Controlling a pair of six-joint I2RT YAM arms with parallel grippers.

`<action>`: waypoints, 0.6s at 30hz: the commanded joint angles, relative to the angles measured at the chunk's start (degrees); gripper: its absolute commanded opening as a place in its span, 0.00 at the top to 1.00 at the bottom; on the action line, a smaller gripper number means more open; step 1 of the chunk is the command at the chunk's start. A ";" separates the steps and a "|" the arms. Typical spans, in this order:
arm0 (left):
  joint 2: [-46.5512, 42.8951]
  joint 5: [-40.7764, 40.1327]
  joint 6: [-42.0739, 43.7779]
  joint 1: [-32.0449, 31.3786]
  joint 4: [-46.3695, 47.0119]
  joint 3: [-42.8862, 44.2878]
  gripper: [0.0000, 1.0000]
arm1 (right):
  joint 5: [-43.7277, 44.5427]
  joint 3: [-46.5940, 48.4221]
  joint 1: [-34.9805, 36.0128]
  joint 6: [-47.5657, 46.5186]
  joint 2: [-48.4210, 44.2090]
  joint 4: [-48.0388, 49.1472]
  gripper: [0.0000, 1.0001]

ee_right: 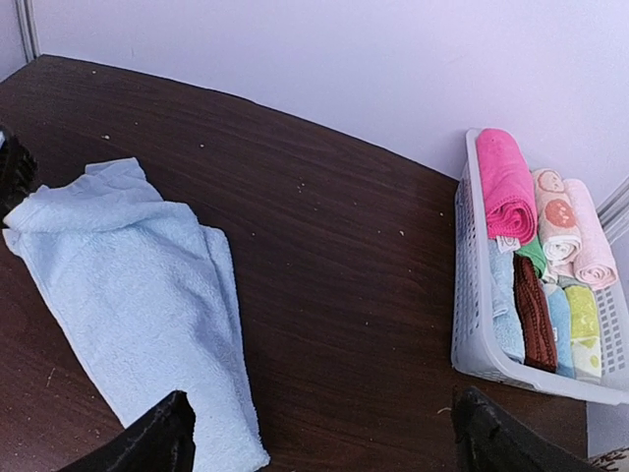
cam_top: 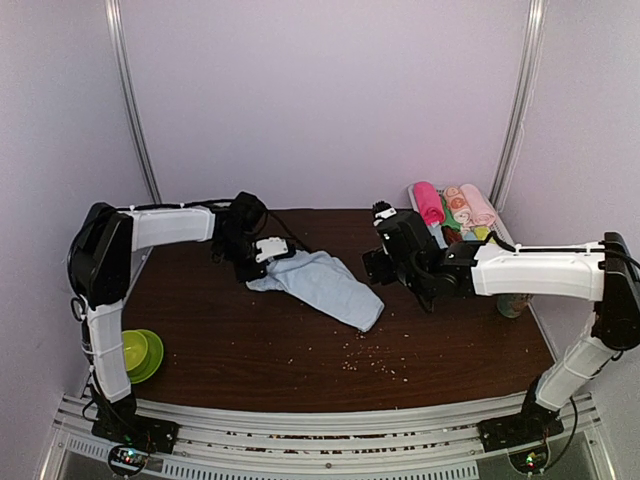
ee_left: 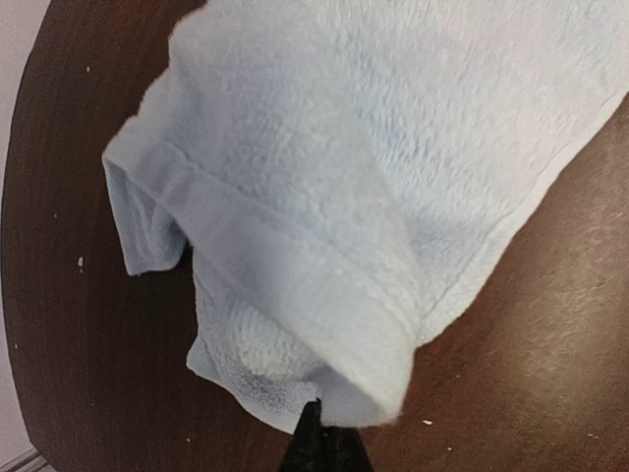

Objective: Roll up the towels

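Observation:
A pale light blue towel lies crumpled in the middle of the dark table, partly folded over itself. My left gripper is at the towel's left end. In the left wrist view its black fingertips are shut on the hem of the light blue towel, whose edge curls up above them. My right gripper hovers open just right of the towel. Its two fingers stand far apart in the right wrist view, one over the towel's near corner. The magenta-pink towel sits rolled in the basket.
A white slotted basket at the back right holds the pink roll and several smaller rolls in peach, green, brown, blue and yellow. A green bowl stands at the front left. Crumbs are scattered near the front.

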 commanded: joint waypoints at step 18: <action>-0.60 47.71 -18.70 -0.04 -24.64 30.62 1.00 | -9.85 -1.40 10.89 -19.05 4.53 21.94 0.19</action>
